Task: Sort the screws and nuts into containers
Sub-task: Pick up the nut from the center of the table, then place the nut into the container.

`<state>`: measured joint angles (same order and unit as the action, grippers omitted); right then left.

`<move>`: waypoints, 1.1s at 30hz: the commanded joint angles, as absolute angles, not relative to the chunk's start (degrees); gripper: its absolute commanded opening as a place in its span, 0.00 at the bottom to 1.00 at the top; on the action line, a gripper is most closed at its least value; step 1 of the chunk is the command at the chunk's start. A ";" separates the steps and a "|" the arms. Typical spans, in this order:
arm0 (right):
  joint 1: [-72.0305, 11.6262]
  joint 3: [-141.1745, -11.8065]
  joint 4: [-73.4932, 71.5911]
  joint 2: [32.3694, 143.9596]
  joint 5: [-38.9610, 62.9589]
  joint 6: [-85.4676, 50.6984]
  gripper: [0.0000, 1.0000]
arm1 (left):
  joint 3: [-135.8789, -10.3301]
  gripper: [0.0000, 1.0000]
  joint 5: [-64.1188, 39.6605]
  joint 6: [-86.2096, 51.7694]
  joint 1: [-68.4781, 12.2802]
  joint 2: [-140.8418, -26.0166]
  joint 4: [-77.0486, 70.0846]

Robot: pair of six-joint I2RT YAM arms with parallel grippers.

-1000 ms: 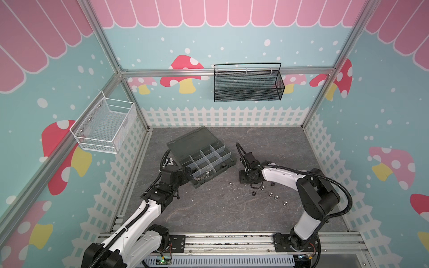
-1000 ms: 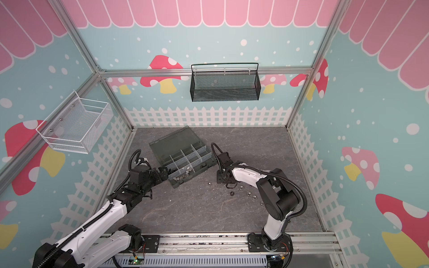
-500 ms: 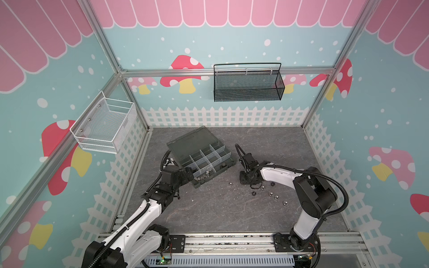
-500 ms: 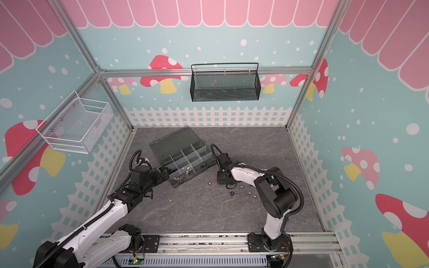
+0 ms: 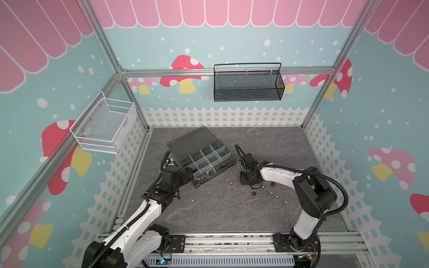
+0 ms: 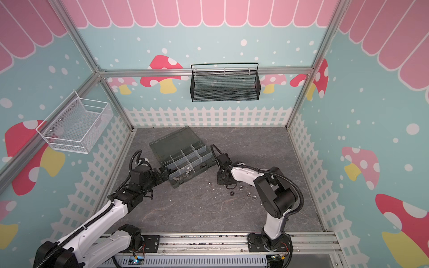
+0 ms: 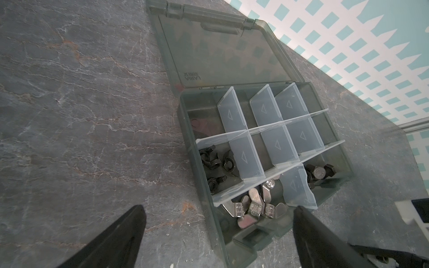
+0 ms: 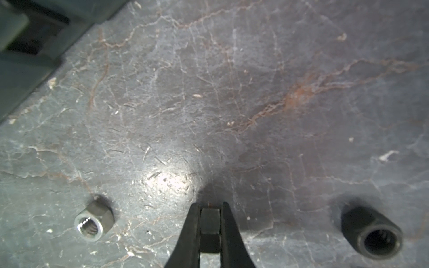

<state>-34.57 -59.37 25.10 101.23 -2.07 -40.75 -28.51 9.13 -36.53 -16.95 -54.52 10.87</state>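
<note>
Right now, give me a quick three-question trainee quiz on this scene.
1. True or false: the right hand is shut on a small black nut.
2. Which compartment of the organizer box holds the silver winged nuts? A) one by the lid hinge B) one in the row farthest from the hinge C) none
3. Fill in: the left hand is ____.

Key: 1 true; 2 B; 3 open
</note>
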 commanded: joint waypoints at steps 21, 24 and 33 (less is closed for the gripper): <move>-42.81 -87.15 21.89 111.16 0.02 -26.42 0.00 | -28.62 1.00 17.97 -51.77 -16.57 -54.62 17.76; -44.12 -91.44 21.91 114.74 0.66 -24.95 0.00 | -28.13 1.00 18.00 -52.03 -16.58 -53.88 17.81; -46.72 -106.01 24.08 126.13 1.80 -20.08 0.00 | -26.95 1.00 17.93 -52.38 -16.59 -52.48 17.12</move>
